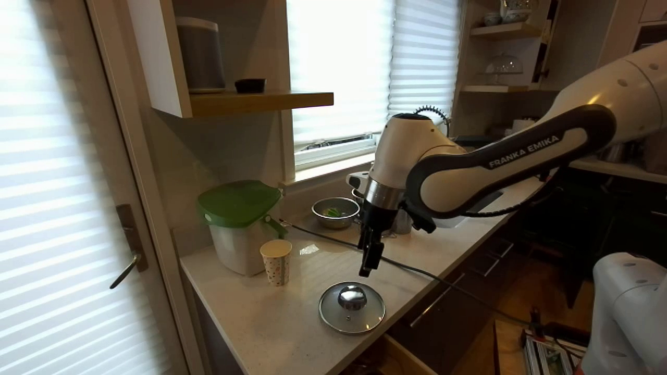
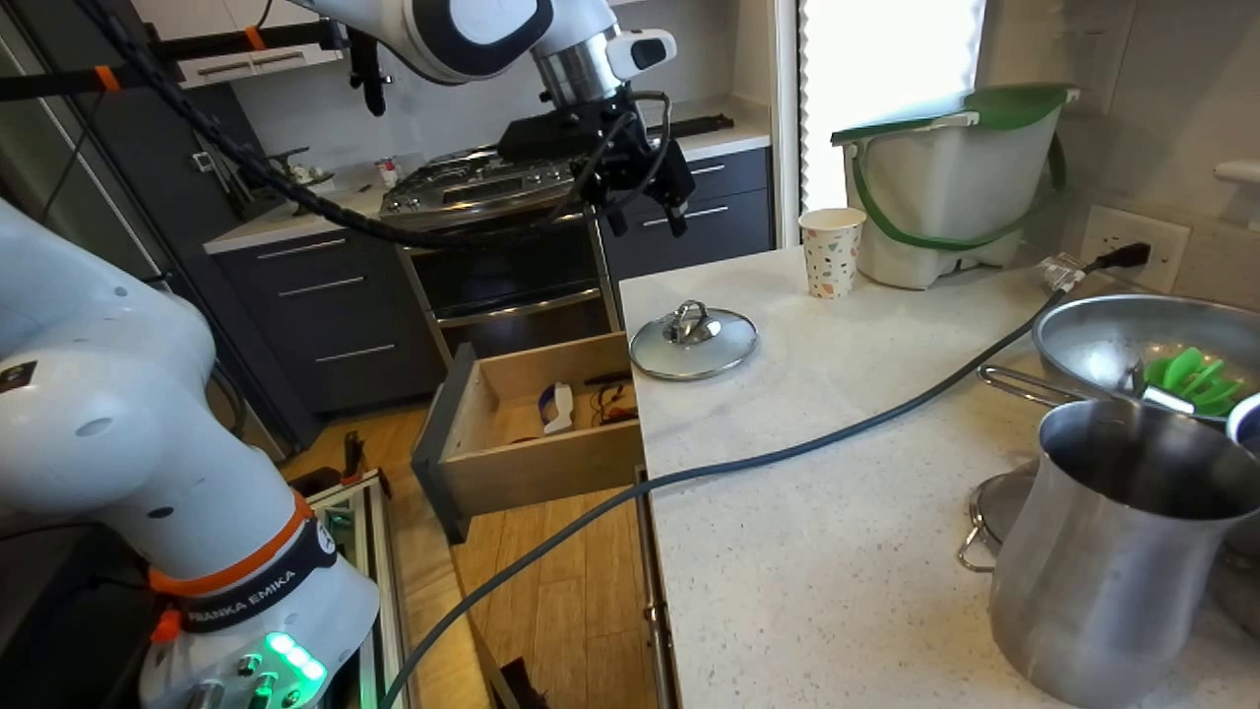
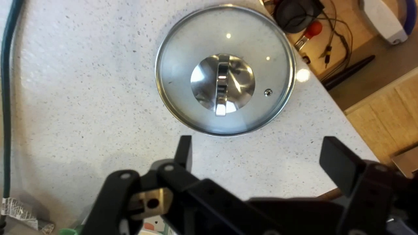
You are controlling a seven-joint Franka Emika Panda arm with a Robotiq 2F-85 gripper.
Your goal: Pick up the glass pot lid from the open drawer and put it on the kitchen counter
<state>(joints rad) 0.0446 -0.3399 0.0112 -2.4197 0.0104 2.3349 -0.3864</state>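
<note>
The glass pot lid [image 1: 353, 315] lies flat on the pale kitchen counter [image 1: 281, 333], close to its edge, with its shiny metal loop handle up; it also shows in an exterior view [image 2: 724, 340] and in the wrist view [image 3: 225, 78]. The wooden drawer [image 2: 551, 478] stands open below the counter edge beside the lid, with small items and wires inside. My gripper [image 1: 366, 272] is above the counter, apart from the lid. In the wrist view my gripper [image 3: 258, 147] has its fingers wide apart with nothing between them, and the lid lies just beyond the fingertips.
A speckled paper cup [image 2: 832, 256] and a green-lidded container [image 2: 955, 197] stand at the counter's end. A dark cable [image 2: 768, 458] runs across the counter and over its edge. A steel bowl [image 2: 1083, 325] and a steel pitcher [image 2: 1102, 571] stand farther along.
</note>
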